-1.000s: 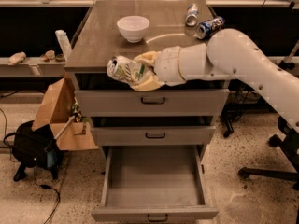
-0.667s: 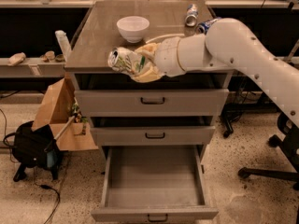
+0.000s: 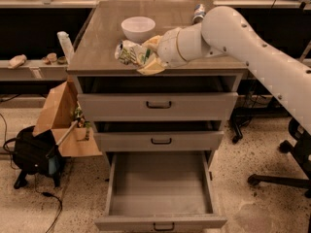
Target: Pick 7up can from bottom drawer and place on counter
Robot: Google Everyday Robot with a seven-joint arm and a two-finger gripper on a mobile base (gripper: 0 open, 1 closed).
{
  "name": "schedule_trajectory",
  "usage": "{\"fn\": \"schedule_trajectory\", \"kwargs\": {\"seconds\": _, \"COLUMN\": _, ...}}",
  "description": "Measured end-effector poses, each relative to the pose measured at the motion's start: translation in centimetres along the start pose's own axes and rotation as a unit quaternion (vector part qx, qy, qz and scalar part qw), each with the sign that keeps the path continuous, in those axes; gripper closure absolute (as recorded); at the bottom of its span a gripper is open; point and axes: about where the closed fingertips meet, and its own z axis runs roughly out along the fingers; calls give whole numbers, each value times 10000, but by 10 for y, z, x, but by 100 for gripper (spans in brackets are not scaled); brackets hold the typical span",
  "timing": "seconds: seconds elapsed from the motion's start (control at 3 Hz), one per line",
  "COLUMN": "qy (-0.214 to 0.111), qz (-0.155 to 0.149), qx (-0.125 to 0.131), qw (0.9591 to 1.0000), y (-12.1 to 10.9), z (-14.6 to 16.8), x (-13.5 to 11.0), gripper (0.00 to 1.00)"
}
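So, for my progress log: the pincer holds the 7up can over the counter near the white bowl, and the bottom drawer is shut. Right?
Not quite: the camera view shows the bottom drawer pulled open, not shut. The rest holds: the pincer holds the 7up can over the counter near the white bowl.

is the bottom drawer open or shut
Open: the bottom drawer is pulled out, inside bare. The pincer holds the 7up can over the counter.

arm [image 3: 252,47], white, one piece: reaches in from the view's right, wrist turned leftward. claw [image 3: 144,56] low over the desk [image 3: 97,42] front edge, fingers clamped on the 7up can [image 3: 127,51].
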Motion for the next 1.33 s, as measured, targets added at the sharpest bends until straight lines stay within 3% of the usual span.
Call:
{"fn": "schedule_trajectory", "kwargs": {"seconds": 0.33, "qy": 0, "qz": 0, "qx": 0, "qw": 10000, "y": 0, "z": 0, "x": 0, "gripper": 100}}
{"fn": "schedule_trajectory", "kwargs": {"seconds": 1.33, "qy": 188, "qz": -315, "qx": 188, "qw": 9991, "y": -40, "z": 19, "x": 1, "gripper": 100}}
